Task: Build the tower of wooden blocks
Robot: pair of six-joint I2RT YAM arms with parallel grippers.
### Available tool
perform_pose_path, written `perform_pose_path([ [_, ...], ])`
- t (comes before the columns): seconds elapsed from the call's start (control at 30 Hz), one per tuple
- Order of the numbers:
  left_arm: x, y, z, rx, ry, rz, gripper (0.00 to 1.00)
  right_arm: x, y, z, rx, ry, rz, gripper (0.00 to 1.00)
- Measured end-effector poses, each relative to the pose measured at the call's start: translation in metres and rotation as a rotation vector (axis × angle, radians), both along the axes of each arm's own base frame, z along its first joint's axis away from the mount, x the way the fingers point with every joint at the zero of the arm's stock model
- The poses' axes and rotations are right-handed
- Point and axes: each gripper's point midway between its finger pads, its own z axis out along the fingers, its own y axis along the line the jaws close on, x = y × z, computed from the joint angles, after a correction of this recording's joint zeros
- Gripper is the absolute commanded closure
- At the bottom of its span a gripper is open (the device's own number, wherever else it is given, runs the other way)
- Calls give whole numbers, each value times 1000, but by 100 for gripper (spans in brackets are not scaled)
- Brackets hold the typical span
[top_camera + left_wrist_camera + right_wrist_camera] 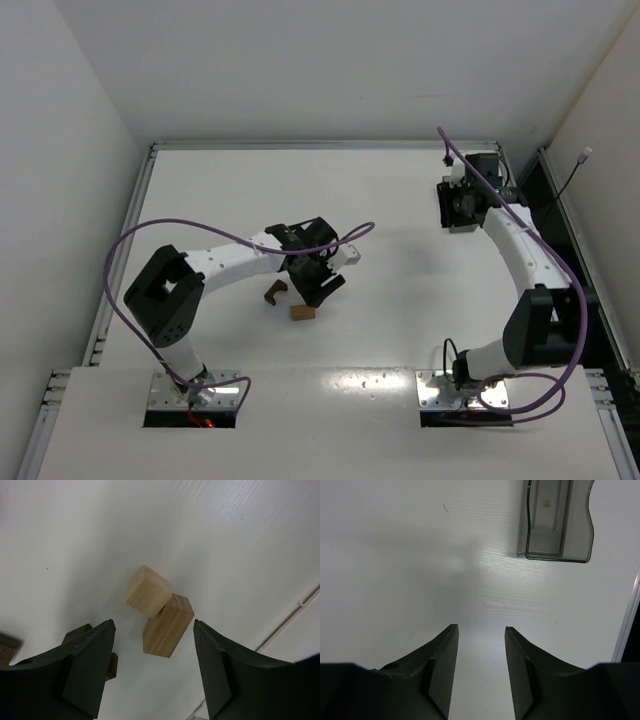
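Two light tan blocks lie touching on the white table: a cube (147, 591) and a longer bar (167, 625). A dark brown notched piece (80, 633) sits partly hidden behind my left finger. From above I see the dark notched piece (276, 292) and one tan block (302, 312). My left gripper (153, 622) hangs open just above them, and the bar shows in the gap beyond its tips, ungripped. My left gripper (318, 283) is near the table's middle. My right gripper (480, 627) is open and empty over bare table at the far right (458, 205).
A dark translucent plastic bin (559, 525) lies ahead and to the right of my right gripper. The table's raised rim (320, 145) runs along the back and sides. Purple cables (130, 250) loop off both arms.
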Motion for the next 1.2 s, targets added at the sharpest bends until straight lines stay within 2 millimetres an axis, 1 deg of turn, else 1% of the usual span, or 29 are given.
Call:
perform_pose_path([
  [0.13,7,-7,-4,4,0,1,39,-1,0,1,22,0,2,61],
  [0.27,11,-8,-12,23,5,29,39,-2,2,1,39,-1,5,61],
  [0.3,12,-7,-15,33,10,42,43,-2,1,1,41,-1,3,61],
  [0.43,14,-10,-20,40,23,93,43,-2,1,1,46,-1,1,61],
  [0.63,12,-13,-20,28,47,157,44,-2,1,1,55,-1,0,60],
  [0.7,11,-14,-21,26,56,172,47,-2,2,1,58,-1,3,60],
  [0.8,9,-15,-24,27,74,185,51,-2,2,1,60,-1,2,60],
  [0.93,7,-16,-30,34,97,199,51,-2,0,1,61,0,-3,60],
  [1.03,6,-16,-33,40,108,208,54,-2,-3,1,63,0,-9,60],
  [1.13,4,-17,-33,35,117,216,62,-2,-5,1,65,0,-16,60],
  [1.2,4,-17,-33,33,120,221,69,-2,-6,1,66,0,-19,60],
])
